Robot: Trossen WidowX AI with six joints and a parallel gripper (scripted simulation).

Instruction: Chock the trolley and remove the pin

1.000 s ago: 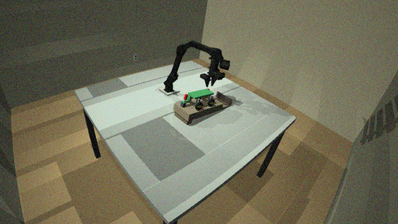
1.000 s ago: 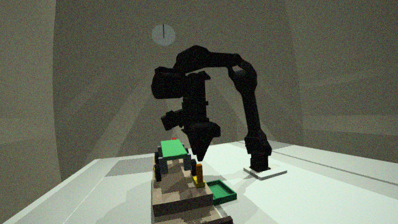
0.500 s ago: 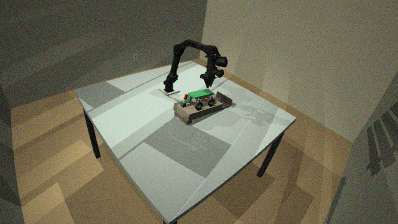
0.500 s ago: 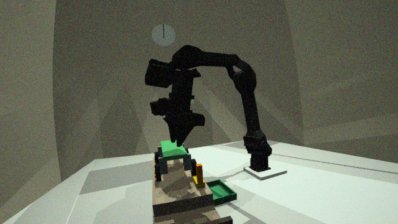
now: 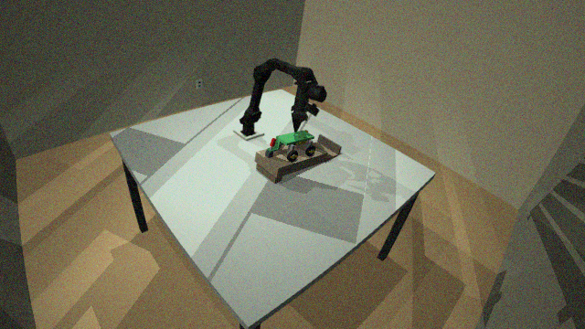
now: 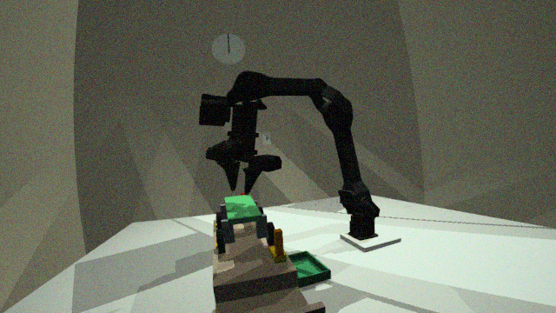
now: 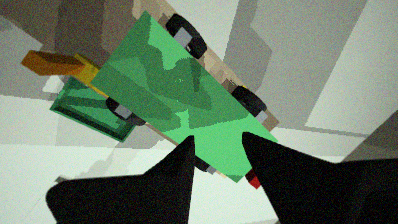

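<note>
The green-topped trolley (image 5: pixel 293 137) (image 6: pixel 241 206) (image 7: pixel 165 90) stands on the wooden ramp (image 5: pixel 266 170) (image 6: pixel 256 283). The yellow chock (image 6: pixel 278 243) (image 7: pixel 87 69), orange handle up, sits at the downhill side of the tray-side lower wheel. It looks close against the wheel; contact is hard to tell. The red head of the stop pin (image 5: pixel 272 143) (image 7: pixel 254 180) shows at the uphill end, partly behind a finger in the wrist view. My gripper (image 5: pixel 296 131) (image 6: pixel 240 191) (image 7: pixel 218 138) is partly open and empty, above the trolley's top. The green tray (image 6: pixel 309 264) (image 7: pixel 97 106) holds nothing visible.
The tray sits on the white table (image 5: pixel 183 192) beside the ramp, on the chock's side. The arm's base plate (image 5: pixel 255 136) (image 6: pixel 369 248) stands farther along that side. A raised wooden end stop (image 5: pixel 330 143) closes the ramp's downhill end.
</note>
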